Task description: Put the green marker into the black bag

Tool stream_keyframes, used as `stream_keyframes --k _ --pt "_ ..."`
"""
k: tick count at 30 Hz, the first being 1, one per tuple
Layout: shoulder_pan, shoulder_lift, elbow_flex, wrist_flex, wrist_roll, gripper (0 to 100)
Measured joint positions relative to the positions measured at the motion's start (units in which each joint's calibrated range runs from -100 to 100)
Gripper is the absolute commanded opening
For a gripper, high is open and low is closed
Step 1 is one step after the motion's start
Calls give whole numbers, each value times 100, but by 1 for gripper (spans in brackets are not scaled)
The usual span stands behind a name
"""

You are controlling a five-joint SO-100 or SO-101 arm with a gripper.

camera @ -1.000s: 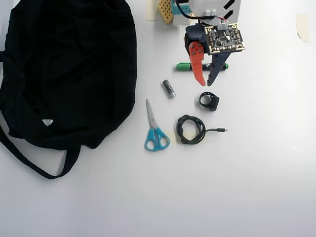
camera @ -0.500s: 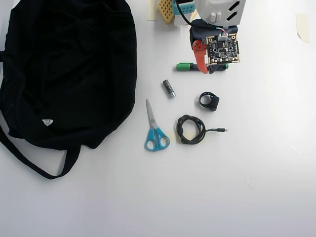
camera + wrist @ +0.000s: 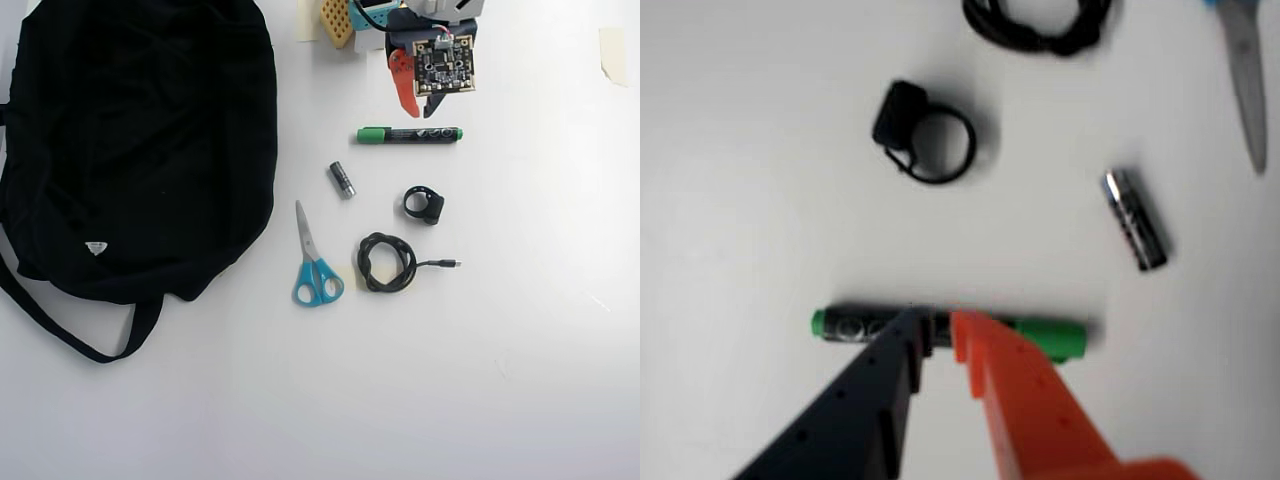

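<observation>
1. The black bag (image 3: 135,140) sprawls over the left side of the white table (image 3: 520,350) in the overhead view, strap looping out at its lower edge, a small white tag on the fabric.
2. The hand (image 3: 937,325) shows in the wrist view with its black and orange fingers nearly together, only a narrow gap between the tips. Those tips sit over the middle of the green marker (image 3: 950,333); they do not touch it.
3. In the overhead view the hand (image 3: 412,110) hangs just above the marker (image 3: 410,134), which lies flat on the table, green cap toward the bag, well apart from it.
4. Blue-handled scissors (image 3: 314,262) lie below.
5. A coiled black cable (image 3: 388,262) sits right of them.
6. Black ring clip (image 3: 423,204).
7. Grey metal cylinder (image 3: 342,180).
</observation>
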Motion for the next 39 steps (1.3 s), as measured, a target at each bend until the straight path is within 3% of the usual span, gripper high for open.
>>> stream_keyframes --k 24,39 --pt "-522 -573 1525 0 -1402 2" --pt "-169 -556 1910 -9 -2950 2"
